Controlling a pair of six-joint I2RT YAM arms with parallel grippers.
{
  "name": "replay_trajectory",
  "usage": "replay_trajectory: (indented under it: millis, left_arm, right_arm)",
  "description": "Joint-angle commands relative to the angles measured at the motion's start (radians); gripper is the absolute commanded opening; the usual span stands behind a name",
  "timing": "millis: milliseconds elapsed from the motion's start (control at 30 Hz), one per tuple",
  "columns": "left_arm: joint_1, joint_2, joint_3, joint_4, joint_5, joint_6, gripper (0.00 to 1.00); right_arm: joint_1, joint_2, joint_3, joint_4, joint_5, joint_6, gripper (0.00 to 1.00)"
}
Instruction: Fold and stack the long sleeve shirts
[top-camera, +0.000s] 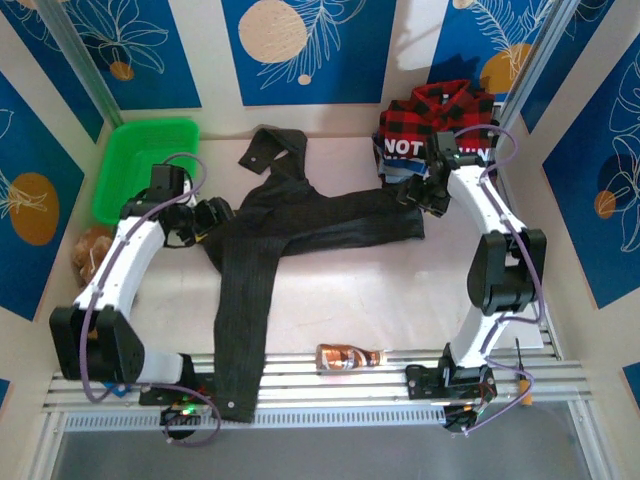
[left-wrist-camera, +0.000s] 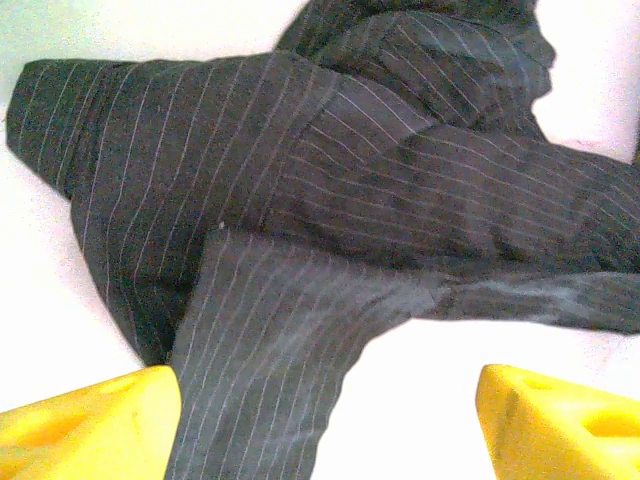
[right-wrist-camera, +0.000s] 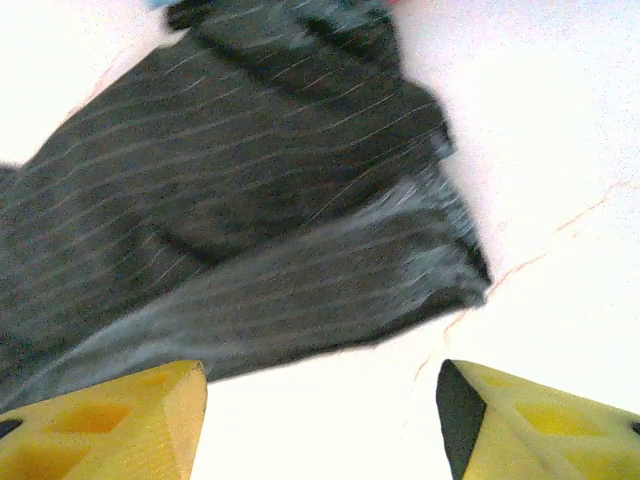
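yellow fingers (left-wrist-camera: 90, 425) of the left gripper (left-wrist-camera: 328, 405) stood apart over the charcoal shirt (left-wrist-camera: 330, 200), gripping nothing, and the right gripper (right-wrist-camera: 322, 395) likewise stood spread and empty just above an end of that shirt. the white table (top-camera: 380, 290) carried the charcoal shirt sprawled across its middle, 1 sleeve trailing over the near rail (top-camera: 290, 385), with the green basket (top-camera: 135, 155) at the back left. the red-and-black plaid shirt (top-camera: 440, 105) sat folded on a stack at the back right, and a small brown bottle (top-camera: 350, 357) lay on the near rail.
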Motion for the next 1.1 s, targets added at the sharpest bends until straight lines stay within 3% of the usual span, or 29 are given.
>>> replay_trajectory:
  millis: [0, 133, 267, 467, 633, 767, 1067]
  left_arm:
    - [-0.021, -0.004, -0.064, -0.106, -0.045, 0.036, 0.75]
    - [-0.039, 0.07, -0.076, -0.054, -0.065, 0.041, 0.51]
    - [-0.069, 0.203, -0.037, 0.0, -0.086, 0.049, 0.45]
    - [-0.091, 0.401, 0.051, 0.068, -0.171, 0.037, 0.44]
    - [-0.089, 0.481, 0.105, 0.061, -0.284, 0.05, 0.45]
    - [-0.088, 0.528, 0.102, 0.051, -0.313, 0.052, 0.46]
    - [-0.084, 0.431, -0.087, 0.044, -0.327, 0.019, 0.46]
  right_arm:
    - [0.071, -0.001, -0.078, -0.003, 0.01, -0.048, 0.62]
    - [0.14, 0.081, -0.069, 0.015, 0.004, -0.01, 0.55]
    - [0.196, 0.168, -0.048, 0.068, 0.015, 0.01, 0.49]
    - [0.236, 0.313, 0.057, 0.06, 0.098, 0.025, 0.44]
    - [0.247, 0.403, 0.133, 0.003, 0.205, 0.029, 0.43]
    - [0.258, 0.446, 0.155, -0.05, 0.254, 0.037, 0.43]
    - [0.302, 0.326, -0.072, -0.068, 0.219, 0.076, 0.42]
